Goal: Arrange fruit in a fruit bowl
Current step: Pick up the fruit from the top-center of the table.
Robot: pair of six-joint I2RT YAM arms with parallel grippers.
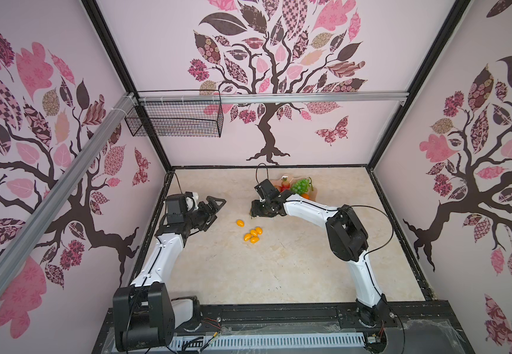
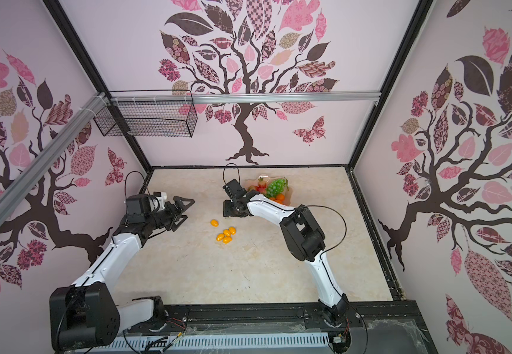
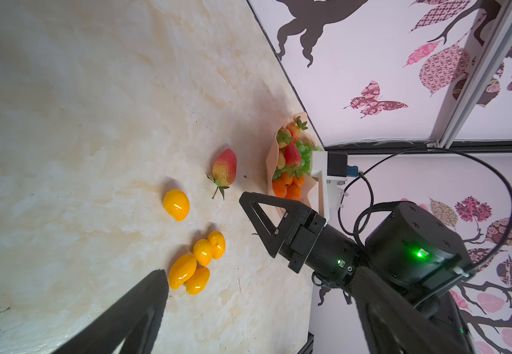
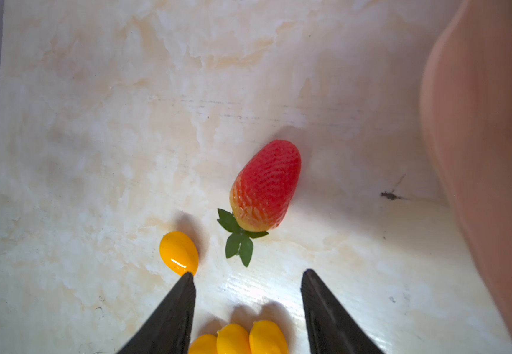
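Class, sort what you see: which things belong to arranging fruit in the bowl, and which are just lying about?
Belongs to the job: fruit bowl, loose strawberry, lone tomato, four clustered tomatoes, grape bunch, tangerines.

Just lying about: wire basket, metal rail, tree wall prints.

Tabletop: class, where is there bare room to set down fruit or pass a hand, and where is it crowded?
Free: the wide stretch between the tomatoes and the table's near edge; the far corner beyond the left hand. Crowded: around the strawberry, between fruit bowl, right hand and tomatoes.
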